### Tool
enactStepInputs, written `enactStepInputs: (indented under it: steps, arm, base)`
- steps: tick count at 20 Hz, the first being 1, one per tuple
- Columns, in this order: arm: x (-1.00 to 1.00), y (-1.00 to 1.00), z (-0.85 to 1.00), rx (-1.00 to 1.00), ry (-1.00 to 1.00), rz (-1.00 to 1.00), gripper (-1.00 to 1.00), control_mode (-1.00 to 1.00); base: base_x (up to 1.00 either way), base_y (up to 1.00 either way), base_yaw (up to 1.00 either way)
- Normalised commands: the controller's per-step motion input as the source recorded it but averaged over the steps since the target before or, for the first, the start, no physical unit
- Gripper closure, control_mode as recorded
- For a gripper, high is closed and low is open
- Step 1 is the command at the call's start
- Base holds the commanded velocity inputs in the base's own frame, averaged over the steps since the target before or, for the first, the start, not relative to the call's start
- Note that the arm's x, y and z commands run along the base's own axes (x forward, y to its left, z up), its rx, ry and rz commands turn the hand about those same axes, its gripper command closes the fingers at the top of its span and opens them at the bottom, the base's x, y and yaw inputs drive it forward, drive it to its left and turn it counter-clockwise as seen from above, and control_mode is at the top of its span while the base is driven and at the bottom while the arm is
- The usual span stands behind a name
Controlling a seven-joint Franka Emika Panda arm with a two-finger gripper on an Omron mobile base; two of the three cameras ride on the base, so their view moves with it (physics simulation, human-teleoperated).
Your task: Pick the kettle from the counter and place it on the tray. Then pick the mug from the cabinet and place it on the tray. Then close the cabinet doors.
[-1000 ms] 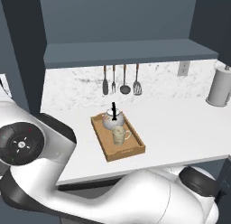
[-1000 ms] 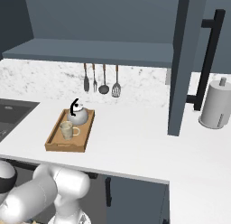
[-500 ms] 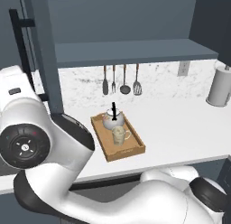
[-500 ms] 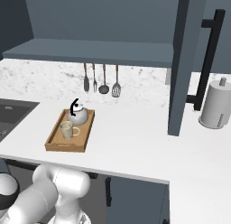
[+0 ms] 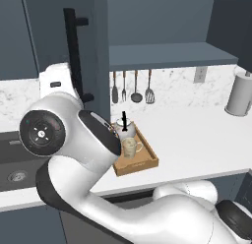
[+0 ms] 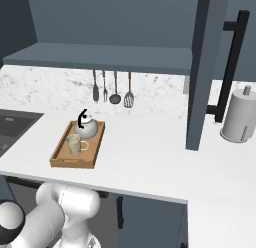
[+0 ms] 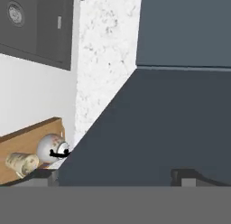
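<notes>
We see the tray point(image 6: 60, 157) on the counter point(image 6: 150, 157), left of centre, holding the mug point(image 6: 75, 143) at its middle and the kettle point(image 6: 85, 127) just behind it at the far end. In the left base view a door point(image 5: 64, 56) stands left of the tray. In the hand view the gripper point(image 7: 115, 175) stands wide and empty against a dark door panel, the sink point(image 7: 31, 24) upper left.
</notes>
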Motion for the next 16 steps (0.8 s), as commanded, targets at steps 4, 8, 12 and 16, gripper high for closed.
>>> enactStepInputs:
  steps: [4, 8, 12, 16]
  arm:
    - [0.52, -0.72, -0.01, 0.00, 0.00, -0.23, -1.00, -1.00]
    - [0.56, -0.71, -0.08, 0.00, 0.00, -0.22, -1.00, -1.00]
    - [0.55, -0.71, -0.12, 0.00, 0.00, -0.23, -1.00, -1.00]
    - [0.58, -0.71, -0.12, 0.00, 0.00, -0.21, -1.00, -1.00]
  base:
    - [0.00, 0.00, 0.00]
    - [0.00, 0.00, 0.00]
    - [0.00, 0.00, 0.00]
    - [0.00, 0.00, 0.00]
